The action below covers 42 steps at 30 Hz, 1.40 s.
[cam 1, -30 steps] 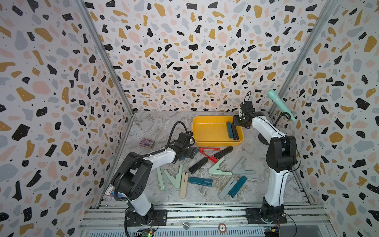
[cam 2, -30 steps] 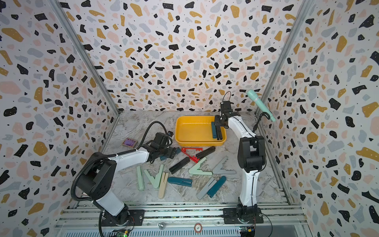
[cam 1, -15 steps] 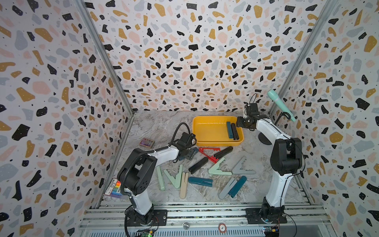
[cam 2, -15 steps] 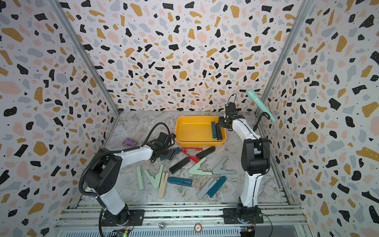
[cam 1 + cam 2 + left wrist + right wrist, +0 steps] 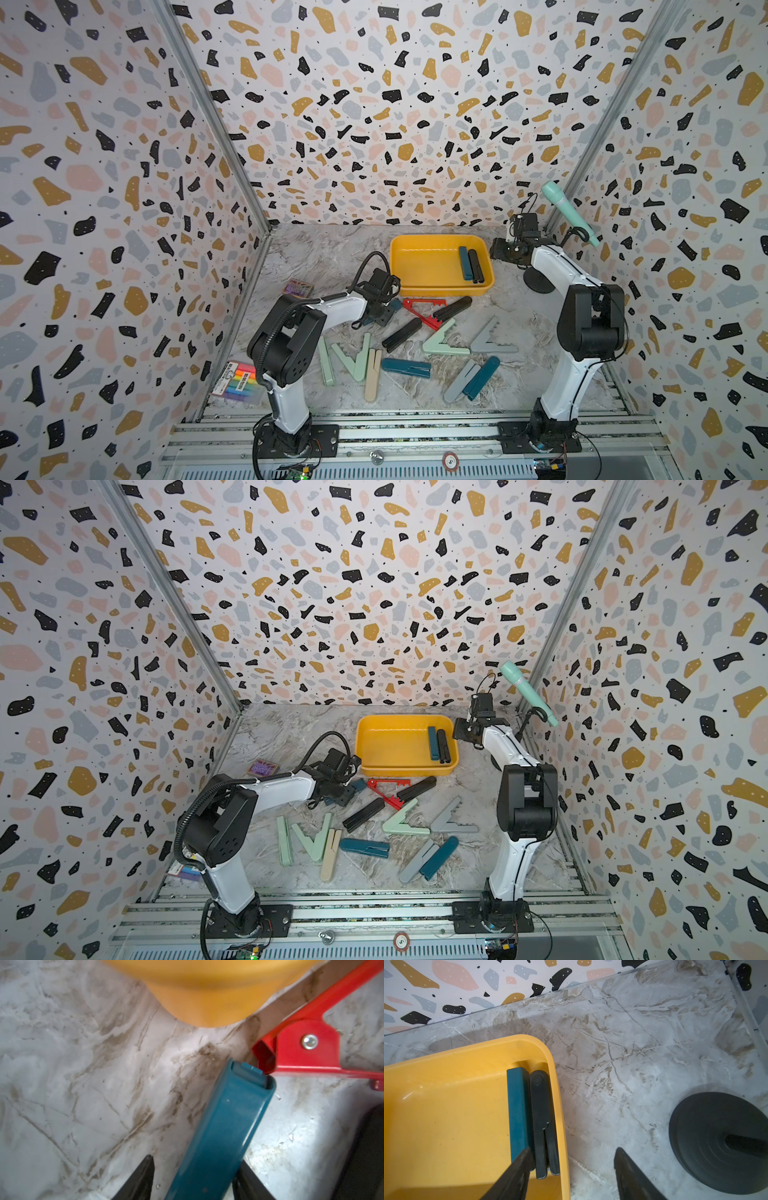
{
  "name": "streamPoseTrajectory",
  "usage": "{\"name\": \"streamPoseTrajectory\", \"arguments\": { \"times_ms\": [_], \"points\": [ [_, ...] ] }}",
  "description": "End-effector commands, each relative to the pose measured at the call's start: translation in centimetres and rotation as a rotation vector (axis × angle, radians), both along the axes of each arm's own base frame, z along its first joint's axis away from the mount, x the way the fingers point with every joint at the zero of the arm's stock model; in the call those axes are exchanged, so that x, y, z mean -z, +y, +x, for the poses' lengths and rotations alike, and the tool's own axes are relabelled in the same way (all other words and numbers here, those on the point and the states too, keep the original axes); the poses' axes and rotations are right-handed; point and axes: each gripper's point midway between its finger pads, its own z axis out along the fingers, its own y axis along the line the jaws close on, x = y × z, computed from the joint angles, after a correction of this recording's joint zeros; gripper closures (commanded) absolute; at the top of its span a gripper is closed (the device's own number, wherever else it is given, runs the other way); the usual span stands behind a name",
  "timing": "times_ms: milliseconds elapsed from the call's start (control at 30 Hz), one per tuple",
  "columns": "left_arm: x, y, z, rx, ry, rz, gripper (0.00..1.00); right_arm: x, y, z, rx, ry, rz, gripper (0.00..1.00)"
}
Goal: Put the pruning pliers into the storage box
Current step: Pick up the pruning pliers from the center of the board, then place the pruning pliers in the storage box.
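Observation:
The yellow storage box (image 5: 440, 289) stands at the back, and a dark teal pliers (image 5: 518, 1109) and a black one (image 5: 542, 1115) lie side by side along its right wall. My left gripper (image 5: 381, 316) is down on the table off the box's front left corner. It is open, with its fingers on either side of another dark teal pliers (image 5: 224, 1126): one finger touches it, the other stands a little off. The red pliers (image 5: 307, 1053) lies right beside that one's end. My right gripper (image 5: 574, 1167) hangs open and empty over the box's right rim. Several more pliers lie loose, among them mint (image 5: 442, 343), grey (image 5: 490, 340) and beige (image 5: 372, 374).
A mint-green microphone (image 5: 569, 212) leans on a stand whose black round base (image 5: 716, 1142) sits just right of the box. A small purple card box (image 5: 298, 287) lies at the left. A pack of rainbow markers (image 5: 239, 380) lies by the left wall near the front.
My left gripper's jaws have narrowed around the dark teal pliers on the table. My right gripper has shifted slightly right, from over the box toward its right rim.

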Motion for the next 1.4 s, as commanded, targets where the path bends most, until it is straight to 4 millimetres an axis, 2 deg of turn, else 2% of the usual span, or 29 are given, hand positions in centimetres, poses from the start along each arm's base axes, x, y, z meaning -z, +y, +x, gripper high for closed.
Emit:
{"name": "streamPoseTrajectory", "arguments": {
  "times_ms": [0, 100, 300, 500, 667, 767, 833, 1000, 1100, 1200, 1300, 1367],
  "points": [
    [0.4, 0.3, -0.6, 0.016, 0.028, 0.033, 0.46, -2.1, -0.3, -0.3, -0.001, -0.049, 0.016, 0.35],
    [0.7, 0.9, -0.6, -0.012, 0.038, 0.05, 0.53, -2.0, -0.5, -0.4, 0.001, -0.05, 0.024, 0.35],
    [0.9, 1.8, -0.7, -0.045, 0.045, 0.064, 0.58, -1.9, -0.7, -0.5, -0.002, -0.049, 0.026, 0.35],
    [0.2, 3.9, 0.3, -0.152, 0.012, 0.068, 0.68, -1.7, -0.8, -0.7, -0.004, -0.049, 0.023, 0.35],
    [-2.8, 5.4, 2.1, -0.265, -0.075, 0.013, 0.69, -1.6, -0.6, -1.0, -0.012, -0.052, 0.023, 0.35],
    [-5.7, 5.2, 3.1, -0.297, -0.149, -0.036, 0.69, -1.5, -0.6, -1.2, -0.017, -0.054, 0.027, 0.35],
    [-8.3, 4.8, 4.1, -0.326, -0.214, -0.091, 0.7, -1.3, -0.5, -1.4, -0.02, -0.055, 0.03, 0.35],
    [-15.4, 3.6, 6.8, -0.388, -0.36, -0.239, 0.71, -1.3, -0.4, -1.8, -0.026, -0.06, 0.036, 0.35],
    [-18.5, 1.3, 8.4, -0.383, -0.404, -0.343, 0.69, -1.3, 0.2, -2.5, -0.028, -0.071, 0.078, 0.35],
    [-19.9, -1.9, 10.0, -0.361, -0.408, -0.402, 0.68, -1.3, 0.4, -3.1, -0.015, -0.091, 0.105, 0.35],
    [-19.5, -5.1, 11.6, -0.349, -0.373, -0.46, 0.67, -1.4, 0.4, -3.4, -0.004, -0.12, 0.125, 0.35],
    [-18.6, -6.9, 12.7, -0.356, -0.338, -0.488, 0.65, -1.2, 0.7, -3.4, -0.008, -0.124, 0.14, 0.35]
  ]
}}
